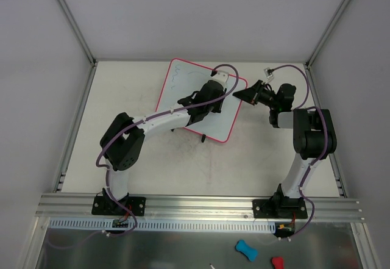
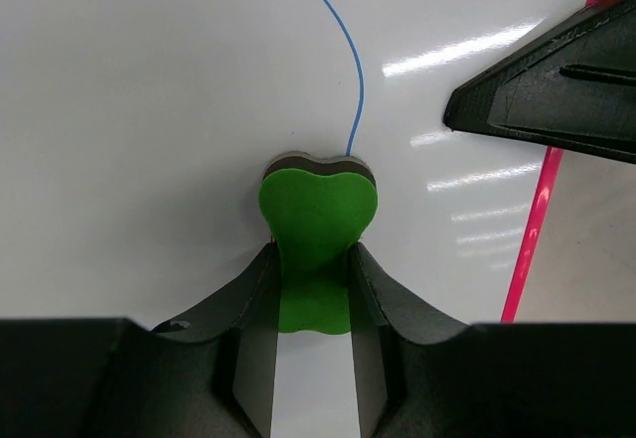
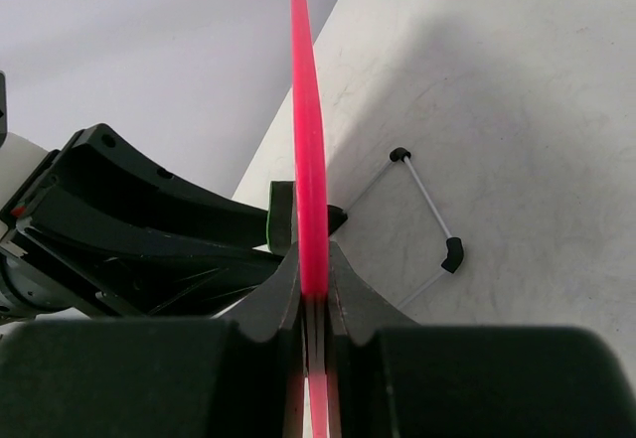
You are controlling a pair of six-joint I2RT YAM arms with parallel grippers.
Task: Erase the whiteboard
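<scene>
The whiteboard, white with a pink-red frame, lies tilted at the table's back middle. Faint scribbles mark its far left corner. My left gripper is over the board, shut on a green eraser pressed flat on the white surface. A blue line runs from the eraser's top edge upward. My right gripper is shut on the board's right edge; in the right wrist view the pink frame runs edge-on between its fingers. The right gripper's finger shows in the left wrist view.
The board's wire stand with black feet rests on the table under it. Grey walls enclose the table on three sides. A blue eraser and a red one lie on the metal shelf in front of the arm bases.
</scene>
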